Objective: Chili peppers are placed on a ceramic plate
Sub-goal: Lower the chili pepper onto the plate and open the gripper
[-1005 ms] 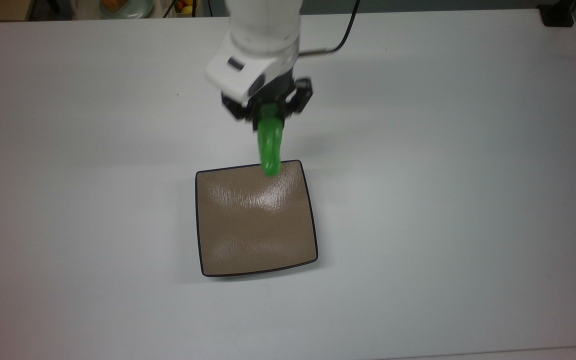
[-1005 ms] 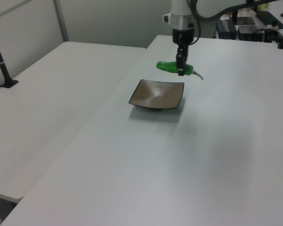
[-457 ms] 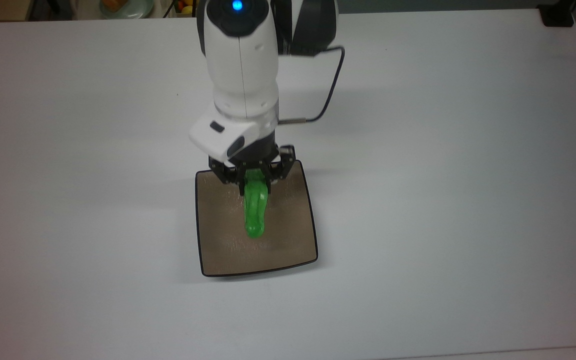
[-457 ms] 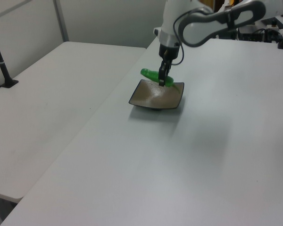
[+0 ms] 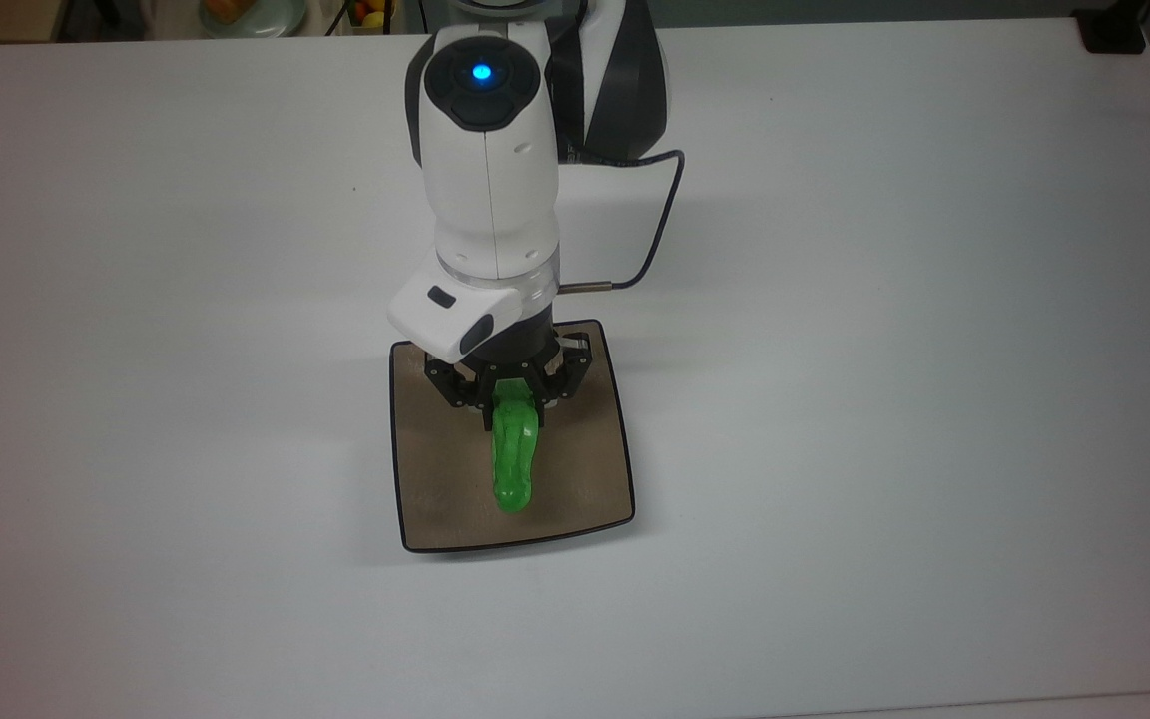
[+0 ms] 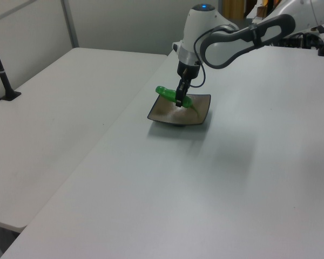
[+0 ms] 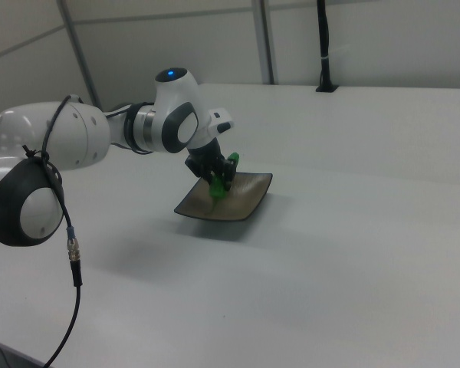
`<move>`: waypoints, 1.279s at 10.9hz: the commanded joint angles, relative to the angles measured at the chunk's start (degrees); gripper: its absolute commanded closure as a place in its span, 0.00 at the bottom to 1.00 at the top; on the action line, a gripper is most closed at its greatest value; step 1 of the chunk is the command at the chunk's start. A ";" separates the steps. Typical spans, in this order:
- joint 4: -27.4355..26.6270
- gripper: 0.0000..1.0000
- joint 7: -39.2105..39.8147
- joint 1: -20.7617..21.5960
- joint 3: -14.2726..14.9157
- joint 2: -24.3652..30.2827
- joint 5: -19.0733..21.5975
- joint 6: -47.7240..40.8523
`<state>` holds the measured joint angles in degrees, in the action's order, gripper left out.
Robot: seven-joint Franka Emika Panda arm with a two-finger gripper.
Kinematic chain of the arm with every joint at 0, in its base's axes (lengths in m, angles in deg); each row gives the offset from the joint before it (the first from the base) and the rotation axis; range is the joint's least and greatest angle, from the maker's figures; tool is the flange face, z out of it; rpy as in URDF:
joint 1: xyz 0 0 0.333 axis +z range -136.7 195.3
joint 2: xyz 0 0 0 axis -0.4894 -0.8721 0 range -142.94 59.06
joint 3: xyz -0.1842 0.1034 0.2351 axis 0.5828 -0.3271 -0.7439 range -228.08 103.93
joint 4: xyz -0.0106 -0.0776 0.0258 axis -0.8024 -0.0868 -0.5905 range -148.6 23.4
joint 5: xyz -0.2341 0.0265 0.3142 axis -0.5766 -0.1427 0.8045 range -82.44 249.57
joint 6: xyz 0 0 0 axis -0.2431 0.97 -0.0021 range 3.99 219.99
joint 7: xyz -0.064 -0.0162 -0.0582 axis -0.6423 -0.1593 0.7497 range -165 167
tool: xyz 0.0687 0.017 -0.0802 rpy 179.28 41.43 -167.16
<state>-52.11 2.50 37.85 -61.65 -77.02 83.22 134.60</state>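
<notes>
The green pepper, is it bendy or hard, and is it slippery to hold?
The wrinkled, glossy green chili pepper sticks straight out from the gripper without drooping, so it is probably fairly stiff and light. Its shiny skin might be slippery. Held at one end over the square tan ceramic plate, it could swivel.

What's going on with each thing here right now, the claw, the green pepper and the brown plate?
claw: shut on the chili pepper, over the plate.
chili pepper: held near its stem end, over the plate.
ceramic plate: flat on the white table, nothing lying loose in it.
</notes>
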 commanded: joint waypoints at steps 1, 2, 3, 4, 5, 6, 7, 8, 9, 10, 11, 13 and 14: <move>1.47 0.93 -0.71 0.60 0.19 -2.09 1.23 2.05; 1.30 0.92 -0.71 0.60 0.19 -2.18 1.23 2.66; 1.29 0.91 -0.71 0.60 0.19 -2.35 1.23 2.84; 1.29 0.90 -0.71 0.60 0.19 -2.79 1.23 2.84; 1.29 0.88 -0.71 0.51 0.19 -3.06 1.23 2.93; 1.29 0.85 -0.71 0.51 0.19 -3.15 1.23 3.02; 1.29 0.81 -0.71 0.51 0.19 -3.23 1.23 3.37; 0.95 0.75 -0.80 0.51 0.19 -3.23 1.23 5.11; 0.86 0.66 -0.80 0.51 0.19 -3.23 1.32 5.65; 0.86 0.55 -0.80 0.51 0.19 -3.23 1.32 5.65; 0.86 0.32 -0.71 0.51 0.19 -3.23 1.23 5.65; 0.86 0.00 -0.62 0.60 0.19 -3.15 1.14 5.57; 0.86 0.00 -0.62 0.60 0.19 -2.80 1.05 5.31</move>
<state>-52.03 2.08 37.91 -61.85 -79.73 83.23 139.24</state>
